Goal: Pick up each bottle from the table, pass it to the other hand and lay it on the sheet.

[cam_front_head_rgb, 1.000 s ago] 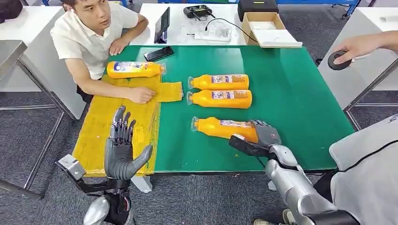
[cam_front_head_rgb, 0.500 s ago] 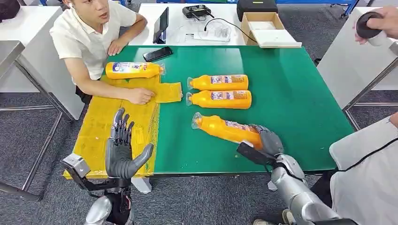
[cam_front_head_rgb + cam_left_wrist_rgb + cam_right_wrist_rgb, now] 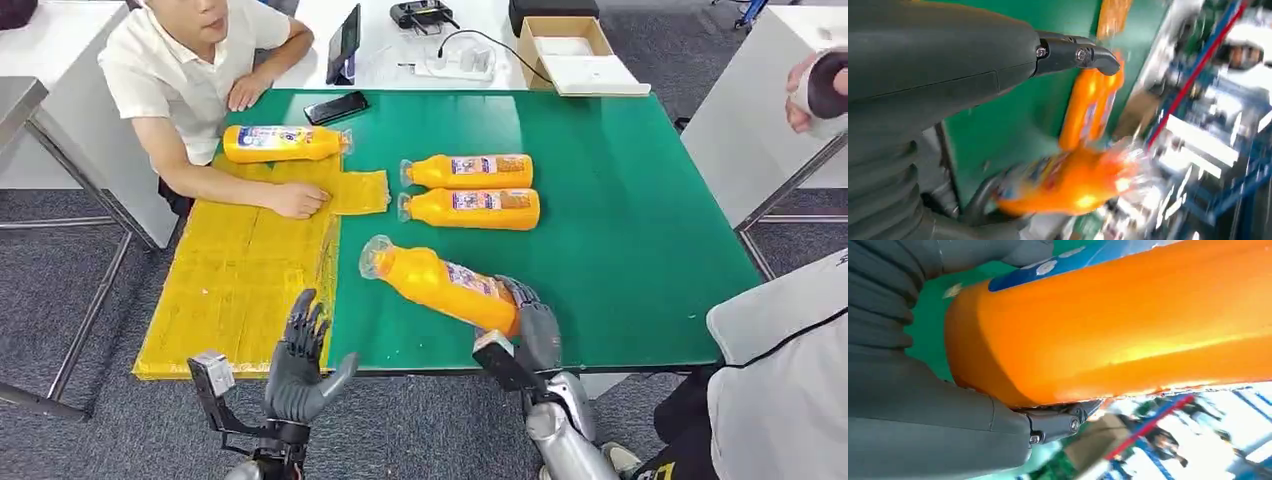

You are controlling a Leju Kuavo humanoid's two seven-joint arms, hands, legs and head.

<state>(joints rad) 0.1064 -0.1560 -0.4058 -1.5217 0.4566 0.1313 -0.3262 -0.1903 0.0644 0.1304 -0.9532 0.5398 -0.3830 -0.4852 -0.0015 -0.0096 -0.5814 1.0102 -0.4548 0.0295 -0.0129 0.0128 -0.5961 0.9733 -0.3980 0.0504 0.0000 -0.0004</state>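
Note:
My right hand (image 3: 528,332) grips the base end of an orange bottle (image 3: 440,284), lifted off the green table (image 3: 620,230) with its clear cap pointing toward the yellow sheet (image 3: 240,270). The right wrist view shows the same orange bottle (image 3: 1118,325) wrapped by my right hand (image 3: 948,405). My left hand (image 3: 300,362) stands open, fingers up, at the table's near edge by the sheet; in its wrist view the left hand (image 3: 948,65) faces the held bottle (image 3: 1073,185). One bottle (image 3: 283,143) lies on the sheet's far end. Two more bottles (image 3: 470,190) lie side by side mid-table.
A seated person rests a hand (image 3: 297,202) on the sheet's far part. A phone (image 3: 337,107) lies on the table's far edge. Another person's hand (image 3: 815,90) holds a dark object at the right. A person in white stands at the near right.
The right hand has lifted the near bottle off the table and swung it left toward the sheet. The left hand has dropped lower and shifted right. The camera has tilted slightly.

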